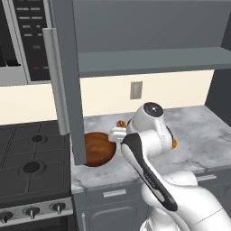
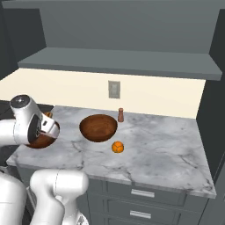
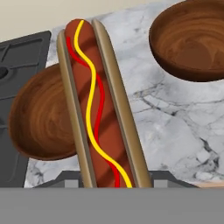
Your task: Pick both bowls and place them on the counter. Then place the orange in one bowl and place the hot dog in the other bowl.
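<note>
**Hot dog in the fingers, above the bowl by the stove**

We see our fingers clenched on the hot dog, which runs lengthwise away from them up the hand view; its near end is cut off at the bottom edge, and the finger tips themselves are mostly hidden behind the bun. Just behind and to the left of the hot dog sits one bowl on the desk, at its edge beside the black stovetop. Part of that bowl is covered by the hot dog. The second bowl stands farther off to the right, cropped by the frame in the hand view.

From the right base view our arm hides most of the nearer bowl, and we can only glimpse a bit of the hot dog past the wrist. The orange lies on the desk just in front of the second bowl, well apart from the fingers. A small brown shaker stands behind that bowl.

The microwave panel carries small writing we cannot read.
</note>
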You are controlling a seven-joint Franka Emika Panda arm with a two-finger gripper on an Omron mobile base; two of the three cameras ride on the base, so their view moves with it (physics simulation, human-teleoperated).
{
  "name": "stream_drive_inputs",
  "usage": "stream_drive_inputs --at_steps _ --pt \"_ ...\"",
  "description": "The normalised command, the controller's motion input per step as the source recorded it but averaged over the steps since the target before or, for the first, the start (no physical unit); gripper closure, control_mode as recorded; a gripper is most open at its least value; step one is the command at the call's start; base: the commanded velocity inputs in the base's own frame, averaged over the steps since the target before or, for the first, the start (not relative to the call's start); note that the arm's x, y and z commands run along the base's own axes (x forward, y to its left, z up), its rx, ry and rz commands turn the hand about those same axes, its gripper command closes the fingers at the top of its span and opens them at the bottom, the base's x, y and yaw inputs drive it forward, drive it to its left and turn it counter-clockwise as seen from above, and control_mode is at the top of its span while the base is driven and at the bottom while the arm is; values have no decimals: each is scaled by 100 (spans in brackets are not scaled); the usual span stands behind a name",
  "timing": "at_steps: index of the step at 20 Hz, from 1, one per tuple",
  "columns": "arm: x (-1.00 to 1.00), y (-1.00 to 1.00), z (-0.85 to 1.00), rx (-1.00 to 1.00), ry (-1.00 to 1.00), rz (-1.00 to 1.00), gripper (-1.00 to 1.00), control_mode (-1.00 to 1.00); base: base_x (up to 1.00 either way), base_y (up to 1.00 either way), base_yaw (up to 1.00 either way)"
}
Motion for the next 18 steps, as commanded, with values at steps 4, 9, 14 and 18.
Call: stream_drive_inputs --at_steps 4,9,14,18 --pt "9 26 -1 4 7 3 100 -100 0 0 0" --pt "18 37 -38 -1 4 0 100 -100 0 0 0" --pt "46 38 -48 0 8 0 100 -100 0 0 0" --pt "46 28 -36 0 9 0 100 -100 0 0 0"
